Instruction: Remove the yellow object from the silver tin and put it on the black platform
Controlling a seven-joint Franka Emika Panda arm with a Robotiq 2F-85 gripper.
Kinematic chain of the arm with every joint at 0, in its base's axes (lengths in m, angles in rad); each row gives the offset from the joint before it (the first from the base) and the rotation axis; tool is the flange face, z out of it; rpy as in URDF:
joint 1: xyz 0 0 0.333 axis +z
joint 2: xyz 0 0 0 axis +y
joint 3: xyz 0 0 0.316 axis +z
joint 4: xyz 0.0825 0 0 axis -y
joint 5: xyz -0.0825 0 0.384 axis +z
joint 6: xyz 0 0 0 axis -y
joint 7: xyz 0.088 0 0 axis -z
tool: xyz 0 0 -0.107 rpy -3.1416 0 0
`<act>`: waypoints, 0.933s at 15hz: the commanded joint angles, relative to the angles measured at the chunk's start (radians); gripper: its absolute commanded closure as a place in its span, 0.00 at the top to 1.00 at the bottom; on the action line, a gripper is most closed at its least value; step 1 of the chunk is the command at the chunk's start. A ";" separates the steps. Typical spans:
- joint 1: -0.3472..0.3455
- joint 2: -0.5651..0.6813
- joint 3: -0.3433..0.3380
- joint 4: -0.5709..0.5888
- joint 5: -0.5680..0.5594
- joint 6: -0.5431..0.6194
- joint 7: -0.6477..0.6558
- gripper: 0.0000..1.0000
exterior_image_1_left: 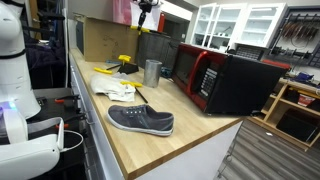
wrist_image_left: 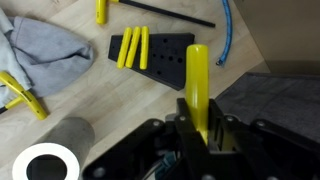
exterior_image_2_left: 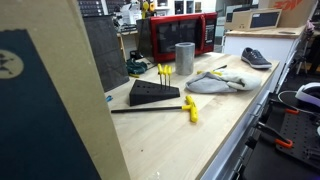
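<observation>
Wrist view: gripper (wrist_image_left: 203,125) closed on the yellow object (wrist_image_left: 199,75), held clear of the silver tin (wrist_image_left: 68,132), over wooden counter (wrist_image_left: 100,110) beside the black platform (wrist_image_left: 170,60), removal seemingly done, placement on the platform yet to come.

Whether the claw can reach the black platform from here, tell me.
Probably yes: the claw, shut on the yellow object, hangs high near the black platform with nothing between; three yellow pegs occupy only one side.
</observation>
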 commanded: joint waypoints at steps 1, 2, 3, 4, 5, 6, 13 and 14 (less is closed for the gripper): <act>0.030 0.044 0.017 0.095 -0.038 -0.032 0.074 0.06; 0.031 0.046 0.022 0.102 -0.030 -0.037 0.069 0.06; 0.023 0.026 0.018 0.042 -0.029 -0.005 0.039 0.06; 0.026 0.030 0.020 0.045 -0.029 -0.005 0.039 0.22; 0.027 0.033 0.021 0.045 -0.029 -0.005 0.038 0.22; 0.026 0.037 0.021 0.044 -0.029 -0.005 0.038 0.22; 0.024 0.058 0.011 0.022 -0.051 -0.012 0.066 0.06; 0.025 0.068 0.012 0.025 -0.051 -0.017 0.068 0.06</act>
